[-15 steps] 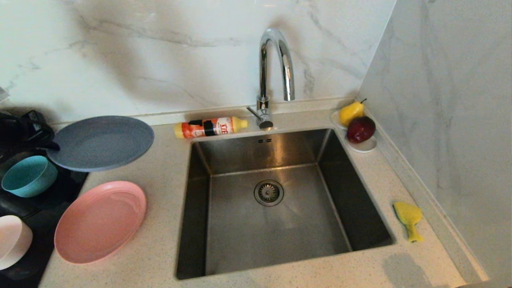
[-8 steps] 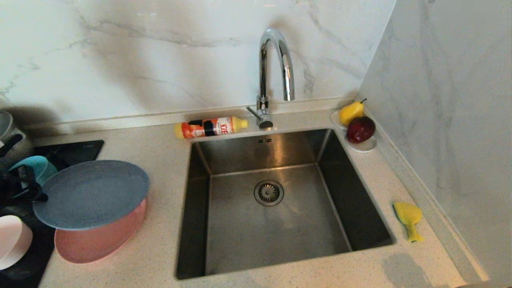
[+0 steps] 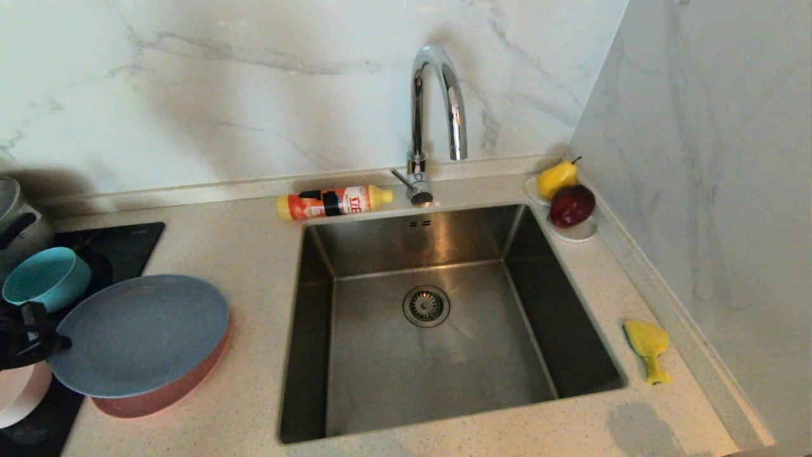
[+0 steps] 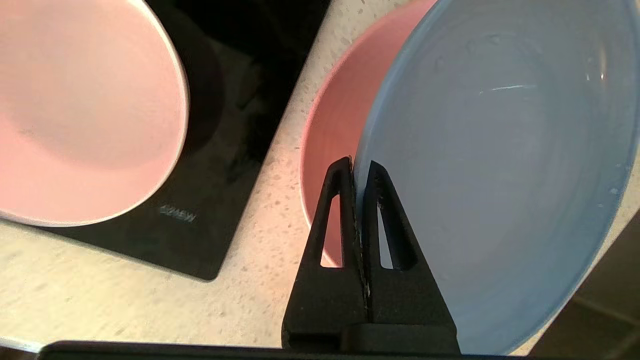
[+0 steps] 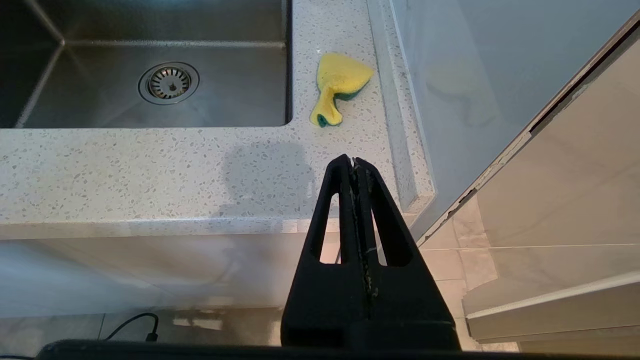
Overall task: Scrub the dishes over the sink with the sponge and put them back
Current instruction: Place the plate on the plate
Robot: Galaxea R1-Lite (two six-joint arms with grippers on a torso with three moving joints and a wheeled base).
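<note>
- Left gripper (image 4: 357, 167): pressed together on the near rim of the grey-blue plate (image 3: 139, 333), pinching the edge; the plate stretches away from the fingertips towards the sink (image 3: 444, 235), clearly tilted.
- Pink plate (image 3: 171, 390): directly beneath the held plate, lying on the bench (image 3: 254, 254), with only a sliver of rim showing past it. Whether the two plates touch yet cannot be told; the gap at the gripper side looks slim.
- Governing relation: the grey-blue plate sits nearly square above the pink one, so putting it back looks to be a matter of a short descent and then letting go of the rim, by my reckoning.
- Pale pink bowl (image 4: 85, 110): just beside the left gripper, on the black hob (image 3: 120, 238), on the side away from the sink.
- Teal bowl (image 3: 44, 276): on the hob, beyond the gripper towards the wall.
- Right gripper (image 5: 354, 165): pressed together, empty, hanging off the front edge of the bench; idle.
- Sponge (image 5: 337, 87): ahead of the right gripper on the bench, between the sink and the side wall, long axis running roughly towards the gripper. The right arm is much the nearer to it.
- Also present: dish-soap bottle (image 3: 333, 202) lying on its side behind the sink, faucet (image 3: 434, 108), pear (image 3: 557, 178) and red fruit (image 3: 572, 204) on a small white dish.
</note>
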